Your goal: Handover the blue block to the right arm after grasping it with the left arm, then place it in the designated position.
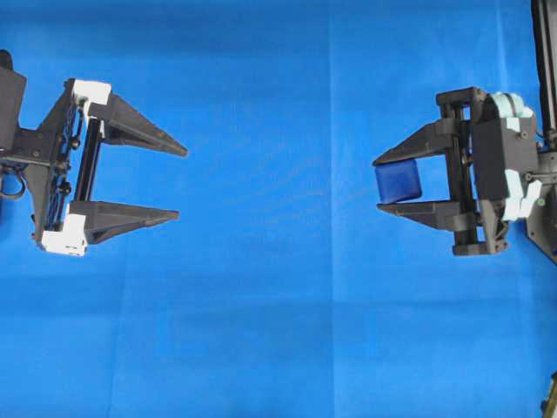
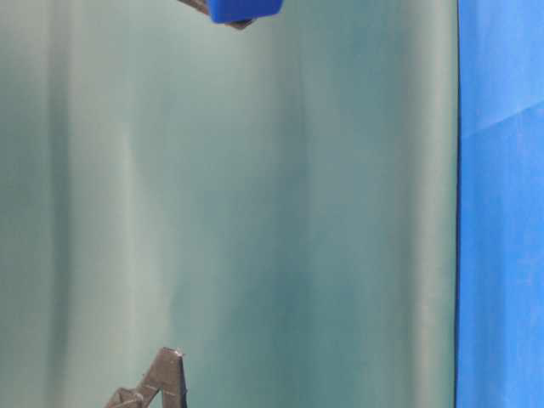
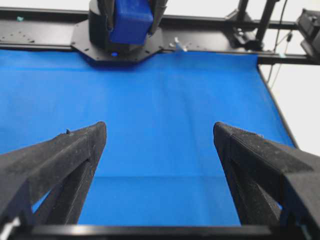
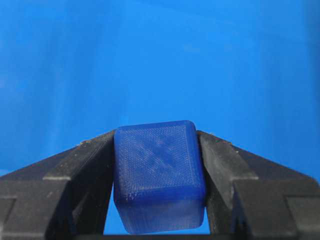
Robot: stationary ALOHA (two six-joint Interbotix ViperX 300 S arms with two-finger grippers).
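Handover done: your right gripper (image 1: 379,184), at 3 o'clock, clamps the blue block (image 1: 399,182); left gripper (image 1: 180,184) spread empty. Placement remains.

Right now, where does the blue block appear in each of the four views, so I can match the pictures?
Overhead exterior: the blue block sits right of centre, between the right gripper's jaws.
Table-level exterior: at the top edge, left of centre, partly cut off.
Left wrist: top, left of centre, far beyond the open left gripper.
Right wrist: lower centre, clamped on both sides.
Shared landmark: the blue cloth.
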